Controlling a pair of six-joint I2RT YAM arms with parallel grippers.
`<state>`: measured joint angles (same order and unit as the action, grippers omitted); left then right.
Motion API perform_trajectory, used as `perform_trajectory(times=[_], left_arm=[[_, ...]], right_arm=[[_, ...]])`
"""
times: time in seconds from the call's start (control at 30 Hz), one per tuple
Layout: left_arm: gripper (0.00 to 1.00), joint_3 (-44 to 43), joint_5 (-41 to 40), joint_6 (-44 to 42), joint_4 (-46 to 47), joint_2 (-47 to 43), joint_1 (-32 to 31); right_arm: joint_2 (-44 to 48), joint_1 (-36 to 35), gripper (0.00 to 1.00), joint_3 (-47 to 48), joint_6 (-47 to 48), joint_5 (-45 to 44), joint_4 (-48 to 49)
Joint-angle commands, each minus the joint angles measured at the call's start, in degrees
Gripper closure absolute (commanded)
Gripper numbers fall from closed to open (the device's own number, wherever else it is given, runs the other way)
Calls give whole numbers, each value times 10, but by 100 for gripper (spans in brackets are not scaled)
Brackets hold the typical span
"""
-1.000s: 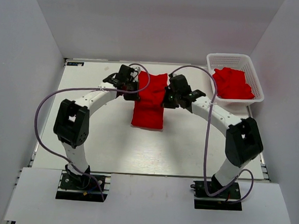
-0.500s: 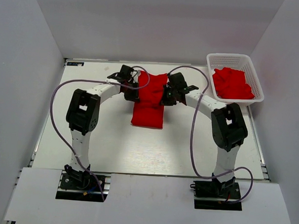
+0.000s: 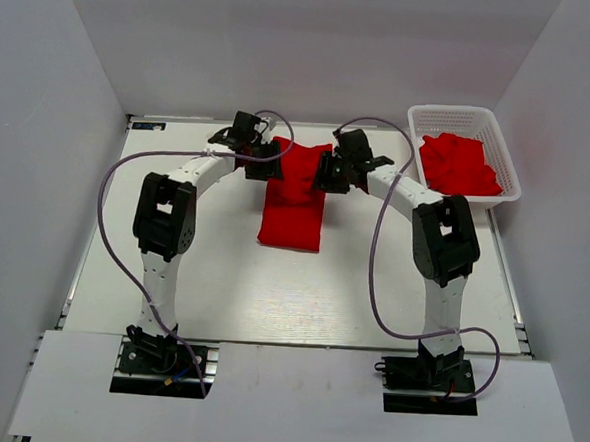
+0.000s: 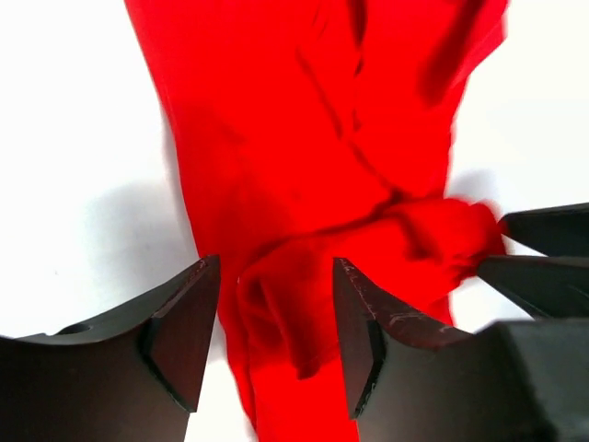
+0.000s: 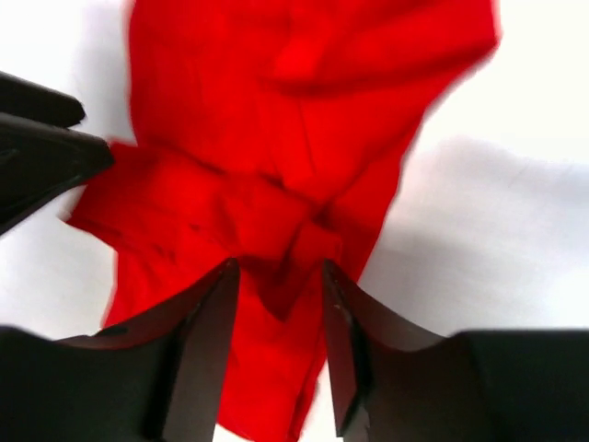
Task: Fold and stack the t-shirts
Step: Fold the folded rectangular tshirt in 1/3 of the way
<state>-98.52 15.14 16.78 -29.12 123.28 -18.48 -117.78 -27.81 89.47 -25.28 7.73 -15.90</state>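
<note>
The left tool (image 4: 276, 313) and right tool (image 5: 276, 304) have just parted (jaws apart, cloth loose between them), releasing the t-shirt (image 3: 294, 206), so this fold looks done.

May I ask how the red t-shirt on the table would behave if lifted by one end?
Probably floppy: the t-shirt bunches in soft wrinkles. Lifted by one end, it would likely sag and its fold come undone.
</note>
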Motion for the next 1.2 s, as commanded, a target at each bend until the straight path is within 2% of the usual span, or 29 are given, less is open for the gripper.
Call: perform_trajectory(times=[0.0,0.17,0.23,0.27,0.33,0.37,0.4,0.43,0.47,0.6,0.9,1.07,1.17], left_arm=[[38,-44,22,-5,20,-4,12],[36,-69,38,-11,17,-9,22],[41,-38,43,-22,9,-50,22],[50,-16,43,-22,19,-72,22],[62,65,50,-22,35,-119,22],[78,90,50,-22,50,-161,22],[88,132,55,-22,50,-176,14],[96,151,63,-16,59,-189,14],[100,186,69,-16,71,-209,14],[100,253,101,-6,113,-226,9],[100,272,148,-1,158,-196,9],[100,272,180,-1,179,-165,9],[100,288,193,-1,184,-165,4]], right_arm=[[-1,14,47,55,3,11,43],[-2,28,42,81,2,35,39],[11,28,43,62,10,41,35],[37,28,59,51,15,49,36],[55,23,78,13,25,70,46],[64,21,89,-10,25,84,48],[85,18,100,-23,26,88,50],[90,15,100,-44,25,105,51],[99,13,100,-53,28,106,53],[98,-7,100,-109,31,112,68],[92,-22,100,-142,24,85,93],[37,-19,100,-121,33,80,105],[-4,-18,100,-71,36,79,108]])
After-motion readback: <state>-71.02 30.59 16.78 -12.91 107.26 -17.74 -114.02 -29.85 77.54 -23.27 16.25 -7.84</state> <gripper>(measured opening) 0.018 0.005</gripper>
